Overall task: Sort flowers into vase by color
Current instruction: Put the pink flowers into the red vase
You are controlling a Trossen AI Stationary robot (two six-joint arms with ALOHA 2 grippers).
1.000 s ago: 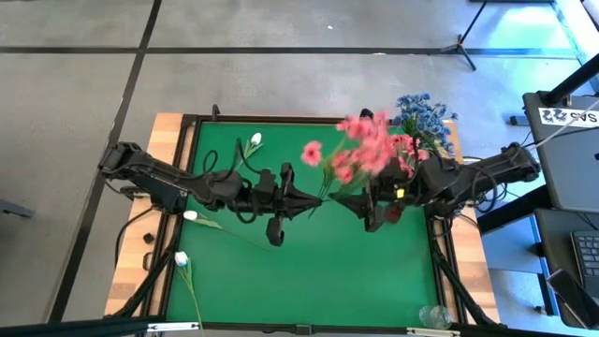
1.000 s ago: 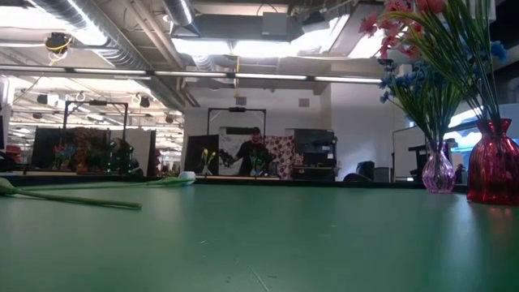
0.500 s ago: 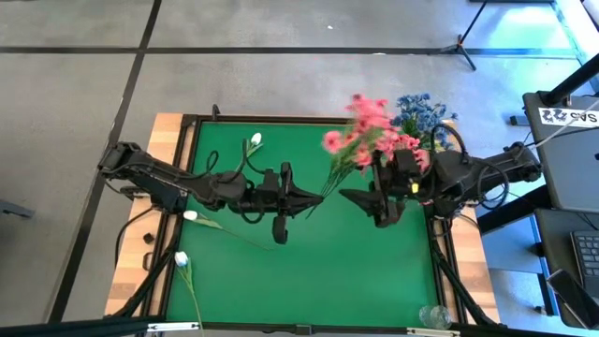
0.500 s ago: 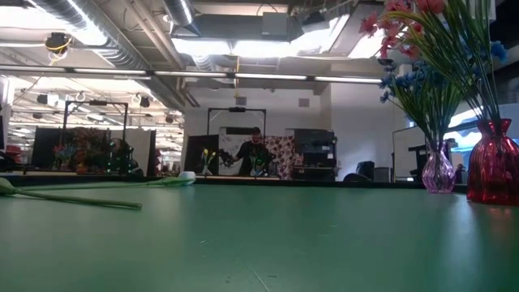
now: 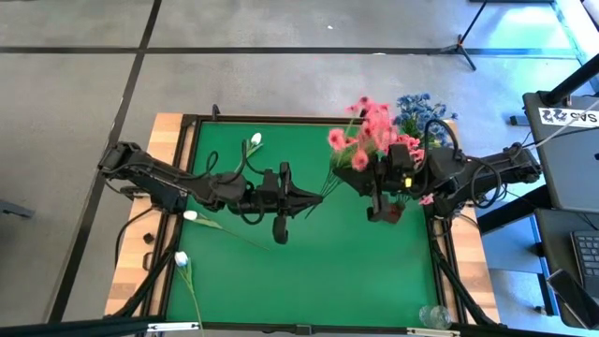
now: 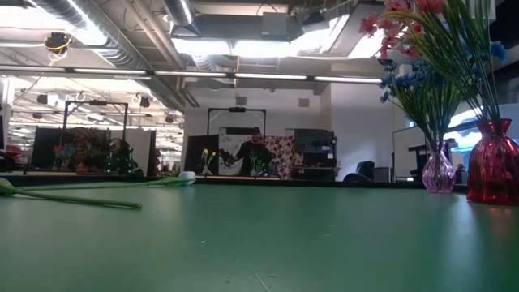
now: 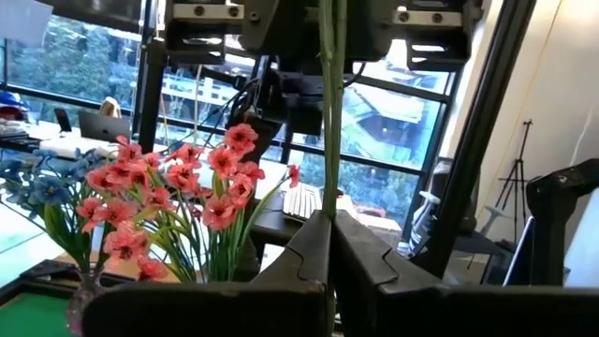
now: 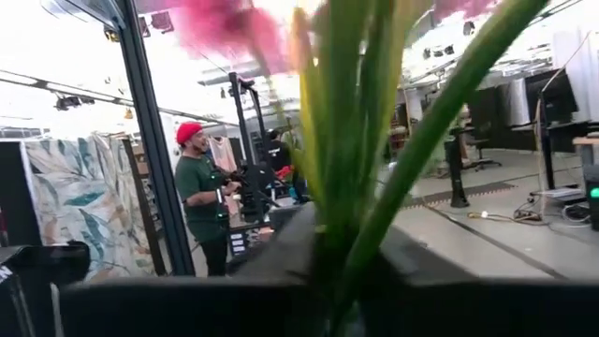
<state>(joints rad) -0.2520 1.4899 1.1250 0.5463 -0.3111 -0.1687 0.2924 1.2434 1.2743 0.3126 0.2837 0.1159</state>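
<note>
1. High view: mid-frame, the left gripper [image 5: 316, 195] has its fingers pressed together on the foot of a thin green stem. Right of centre, the right gripper [image 5: 367, 180] is closed around the same pink spray [image 5: 360, 140] higher up its stems. So the spray bridges the two hands, blossoms fanning toward the upper right, close to the blue flowers [image 5: 421, 110] at the table's [image 5: 309, 262] far-right edge. Three white buds [image 5: 255, 139] lie loose at the left side.

2. Low view: no gripper in shot. A red vase [image 6: 492, 162] and a smaller pink-tinted vase [image 6: 439, 172] stand at the right edge, both already holding stems. A white bud lies flat at the left.

3. Left wrist view: the stem [image 7: 328, 103] rises straight from between the shut fingers [image 7: 309, 245].

4. Right wrist view: green stems [image 8: 374, 122] fill the frame, pinched between the fingers; a person stands beyond.

5. Handling, as I judge it: light, springy, top-heavy with blossom. Grip low on the bare stem, never the petals; thin plastic may slip or swivel.
</note>
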